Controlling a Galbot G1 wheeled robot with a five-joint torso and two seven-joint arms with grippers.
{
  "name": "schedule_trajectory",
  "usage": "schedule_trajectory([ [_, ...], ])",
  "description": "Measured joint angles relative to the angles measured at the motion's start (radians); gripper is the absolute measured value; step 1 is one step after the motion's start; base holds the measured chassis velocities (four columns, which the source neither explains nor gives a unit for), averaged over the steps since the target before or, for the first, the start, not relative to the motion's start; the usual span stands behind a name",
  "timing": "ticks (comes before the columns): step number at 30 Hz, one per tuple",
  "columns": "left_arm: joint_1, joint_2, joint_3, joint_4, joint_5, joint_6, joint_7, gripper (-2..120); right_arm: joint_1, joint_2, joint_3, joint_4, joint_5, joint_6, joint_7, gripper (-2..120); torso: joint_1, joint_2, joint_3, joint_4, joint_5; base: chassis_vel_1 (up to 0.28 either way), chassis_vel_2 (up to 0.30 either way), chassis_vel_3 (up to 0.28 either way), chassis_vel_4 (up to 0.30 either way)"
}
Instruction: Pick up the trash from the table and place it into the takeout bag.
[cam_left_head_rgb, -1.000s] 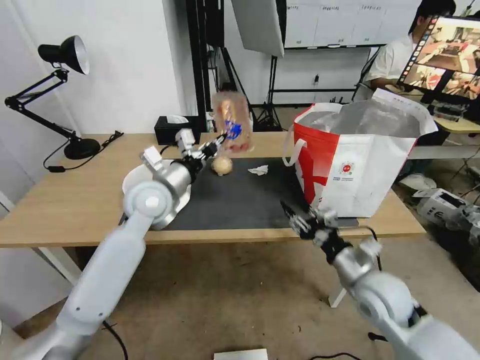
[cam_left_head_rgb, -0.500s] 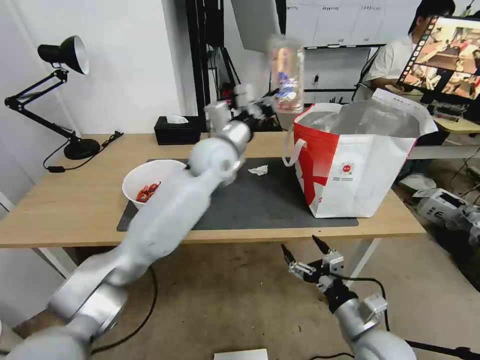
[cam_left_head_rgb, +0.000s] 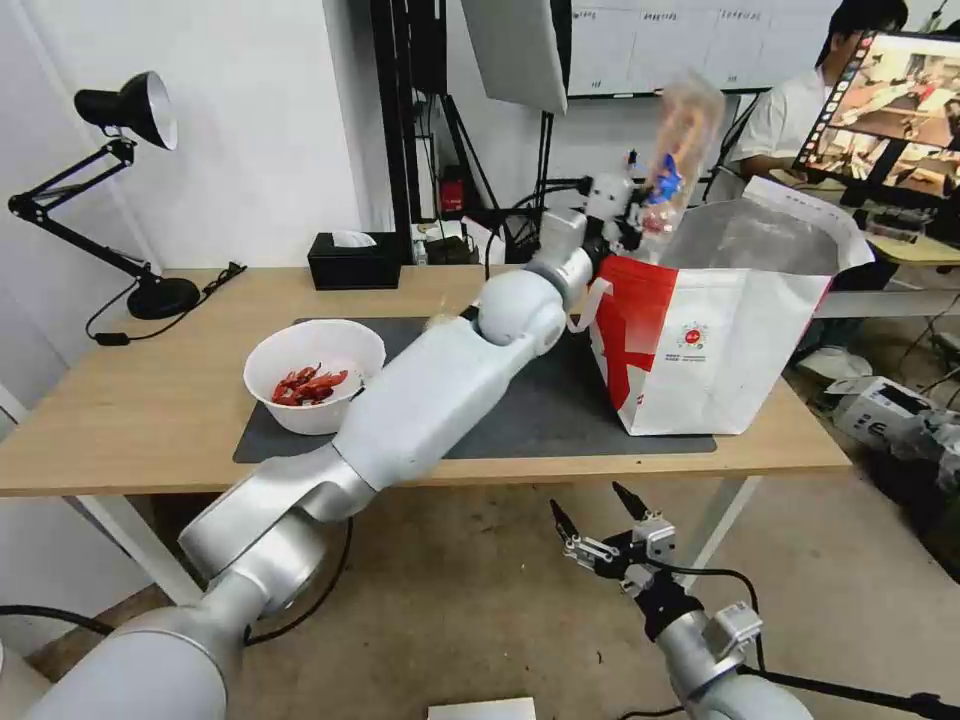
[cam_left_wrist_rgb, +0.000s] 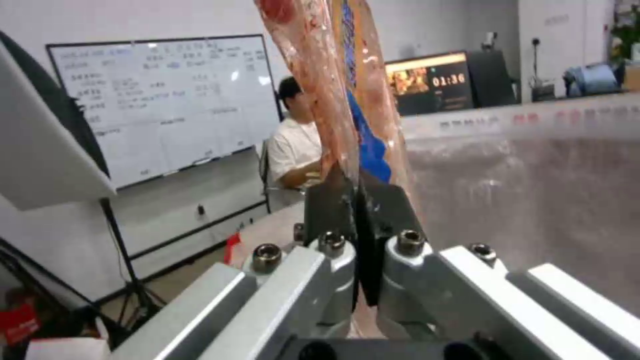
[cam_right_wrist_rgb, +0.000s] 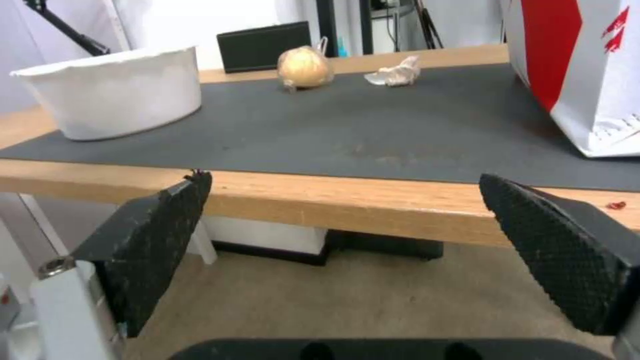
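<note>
My left hand (cam_left_head_rgb: 640, 215) pinches the clear tray (cam_left_head_rgb: 680, 140) by its lower edge above the takeout bag (cam_left_head_rgb: 720, 330) rim — it could swing, spilling scraps outside. Right hand (cam_left_head_rgb: 600, 525) gapes empty below the tabletop (cam_left_head_rgb: 150, 400) front edge.

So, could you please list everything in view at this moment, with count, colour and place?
clear plastic tray: one, clear with food scraps, held over the bag's open top
takeout bag: one, red and white, on the table's right end
bowl: one, white with red shells, on the mat
knotted bag: one, beige, on the mat
tissue: one, white, on the mat
mat: one, dark grey, on the table
table: one, light wood
tissue box: one, black, at the table's back
lamp: one, black, at the table's left
left gripper: shut on the tray
right gripper: open, below the table's front edge
</note>
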Motion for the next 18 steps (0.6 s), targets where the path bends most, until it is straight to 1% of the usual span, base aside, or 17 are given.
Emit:
schedule_trajectory([
  [5,0.004,0.012,0.015,-0.001,0.003,-0.003,0.017,0,0.005,-0.004,-0.003,-0.004,0.002,-0.001,-0.001,100,0.0,0.0,0.0,0.0,0.0,0.0,0.0,0.0,0.0],
  [16,0.003,0.017,0.016,-0.008,-0.026,-0.003,0.017,0,0.011,-0.008,-0.004,-0.008,0.006,-0.003,-0.001,100,0.0,0.0,0.0,-0.0001,-0.0001,0.0,0.0,0.0,0.0],
  [17,0.003,0.018,0.016,-0.011,-0.032,-0.003,0.016,1,0.012,-0.008,-0.005,-0.008,0.007,-0.003,-0.001,100,0.0,0.0,0.0,0.0,-0.0001,0.0,0.0,0.0,0.0],
  [18,0.003,0.018,0.016,-0.013,-0.037,-0.003,0.016,7,0.013,-0.007,-0.005,-0.009,0.007,-0.004,-0.001,100,0.0,0.0,0.0,0.0,-0.0001,0.0,0.0,0.0,0.0],
])
